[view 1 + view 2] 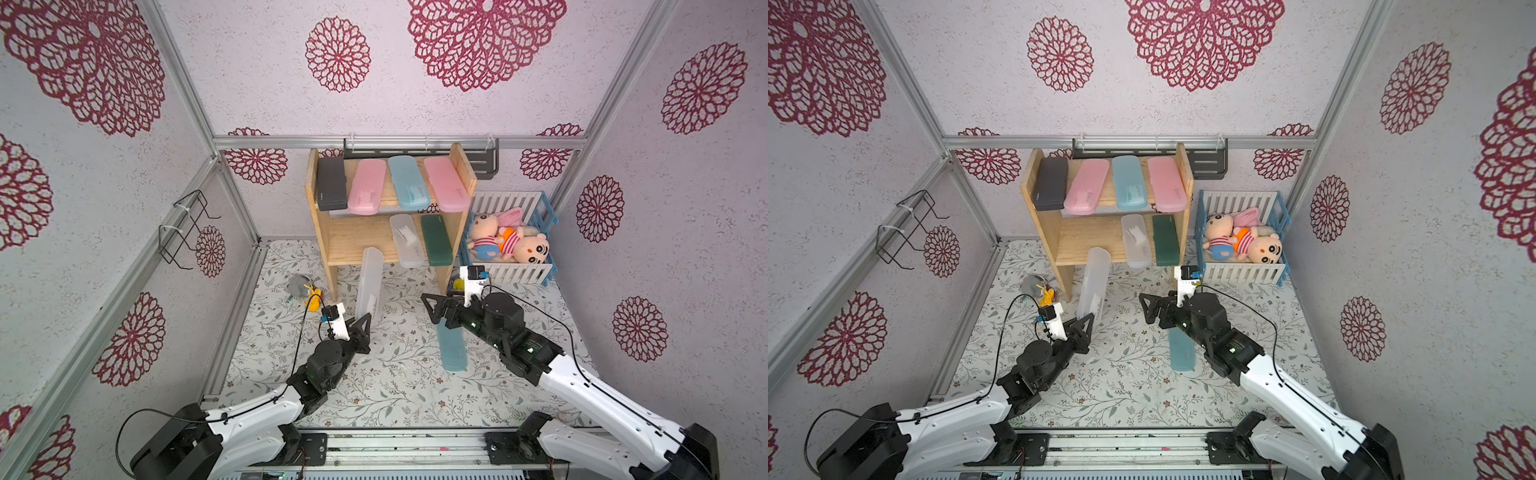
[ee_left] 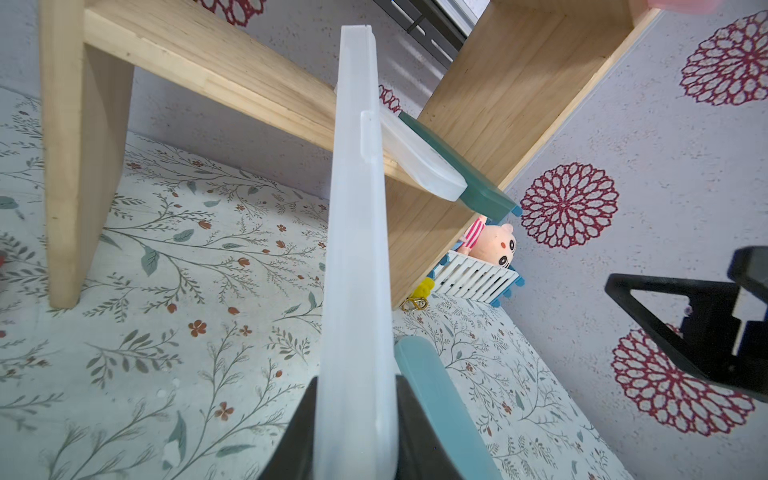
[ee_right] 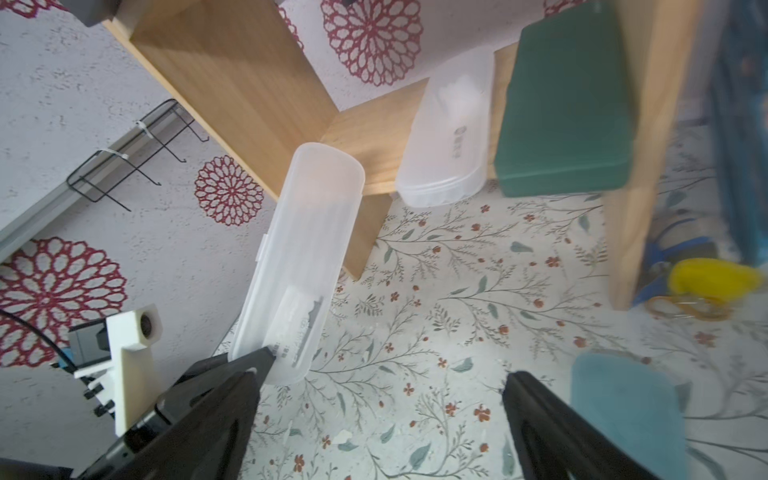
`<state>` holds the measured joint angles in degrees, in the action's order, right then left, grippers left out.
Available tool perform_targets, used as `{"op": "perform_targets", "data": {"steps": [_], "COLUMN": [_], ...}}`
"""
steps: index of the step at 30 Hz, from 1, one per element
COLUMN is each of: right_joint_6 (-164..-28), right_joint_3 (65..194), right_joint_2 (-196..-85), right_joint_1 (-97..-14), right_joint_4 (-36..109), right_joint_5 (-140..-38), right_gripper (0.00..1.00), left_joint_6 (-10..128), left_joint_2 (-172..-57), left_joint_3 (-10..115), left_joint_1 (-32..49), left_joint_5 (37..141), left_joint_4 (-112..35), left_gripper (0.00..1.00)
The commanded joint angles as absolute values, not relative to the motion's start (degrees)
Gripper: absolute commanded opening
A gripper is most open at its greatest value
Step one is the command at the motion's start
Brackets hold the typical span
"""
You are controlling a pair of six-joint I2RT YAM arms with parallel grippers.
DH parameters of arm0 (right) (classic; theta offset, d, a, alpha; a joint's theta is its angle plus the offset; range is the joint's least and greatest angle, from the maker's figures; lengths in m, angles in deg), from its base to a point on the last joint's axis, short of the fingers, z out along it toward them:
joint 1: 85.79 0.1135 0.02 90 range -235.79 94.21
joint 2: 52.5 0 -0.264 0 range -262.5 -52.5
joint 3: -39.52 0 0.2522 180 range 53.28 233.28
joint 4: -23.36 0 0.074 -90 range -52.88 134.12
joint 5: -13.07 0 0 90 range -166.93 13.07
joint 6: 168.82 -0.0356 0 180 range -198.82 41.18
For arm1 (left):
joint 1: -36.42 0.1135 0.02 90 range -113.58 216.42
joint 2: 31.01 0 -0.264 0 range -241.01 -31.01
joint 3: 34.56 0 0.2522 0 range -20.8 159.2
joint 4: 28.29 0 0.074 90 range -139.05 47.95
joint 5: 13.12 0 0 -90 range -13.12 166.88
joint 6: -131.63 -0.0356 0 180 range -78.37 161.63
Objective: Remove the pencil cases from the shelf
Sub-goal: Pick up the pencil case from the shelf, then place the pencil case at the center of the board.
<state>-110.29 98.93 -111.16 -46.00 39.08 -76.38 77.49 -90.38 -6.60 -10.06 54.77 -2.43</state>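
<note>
The left gripper [image 1: 365, 321] is pressed together on the near end of a frosted clear case [image 1: 370, 282], which is pinched on edge between the two fingers [image 2: 299, 432], as is seen in the left wrist view. From this grip the case is stretched away towards the shelf [image 1: 322, 216], and a pale paper insert can be seen through its wall. Its far end is level with the front edge of the lower board; whether it touches the wood cannot be told. To the right of this gripper, well apart, the right gripper [image 1: 440, 309] is spread wide above the table [image 1: 399, 374], and nothing is held by it. A teal case [image 1: 453, 351] is laid flat on the table under the right arm, just behind its fingers. Beyond both grippers, on the lower board, a second frosted clear case [image 1: 407, 241] and a dark green case [image 1: 436, 241] are placed side by side, with a narrow gap between them. On the upper board, further away, a black case [image 1: 331, 185], a pink case [image 1: 365, 187], a light blue case [image 1: 409, 183] and a second pink case [image 1: 446, 183] are lined up. Beyond the right gripper, beside the shelf, a white and blue crib [image 1: 505, 274] is filled with plush dolls [image 1: 507, 243].
</note>
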Motion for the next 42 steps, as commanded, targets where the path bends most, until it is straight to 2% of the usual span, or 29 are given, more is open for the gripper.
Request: {"op": "perform_targets", "data": {"steps": [1, 12, 23, 33, 42], "right_joint_6": [-117.4, -121.9, -120.6, -119.0, -117.5], "right_joint_3": [99.6, 106.4, 117.0, 123.6, 130.5], "right_joint_2": [-114.2, -131.6, -144.0, -147.7, -151.2], "right_joint_1": [-42.3, -37.8, -35.4, -32.6, -31.2], "right_joint_4": [27.4, 15.5, 15.4, 17.8, 25.3], "right_joint_5": [-76.9, -83.5, -85.7, -85.9, -84.7], "right_gripper": [0.99, 0.99, 0.99, 0.99, 0.99], "left_joint_6": [72.0, 70.6, 69.3, 69.4, 69.1], "left_joint_2": [-87.5, -75.8, -64.0, -56.0, -57.3], "left_joint_3": [-7.9, -12.5, -13.6, -15.0, -14.4], "left_joint_1": [-13.6, -18.4, -18.8, -18.8, -19.0], "left_joint_5": [50.2, 43.6, 41.7, 40.8, 41.2], "left_joint_4": [-2.1, -4.9, -13.5, -19.7, -19.8], "left_gripper": [0.0, 0.0, 0.0, 0.0, 0.0]}}
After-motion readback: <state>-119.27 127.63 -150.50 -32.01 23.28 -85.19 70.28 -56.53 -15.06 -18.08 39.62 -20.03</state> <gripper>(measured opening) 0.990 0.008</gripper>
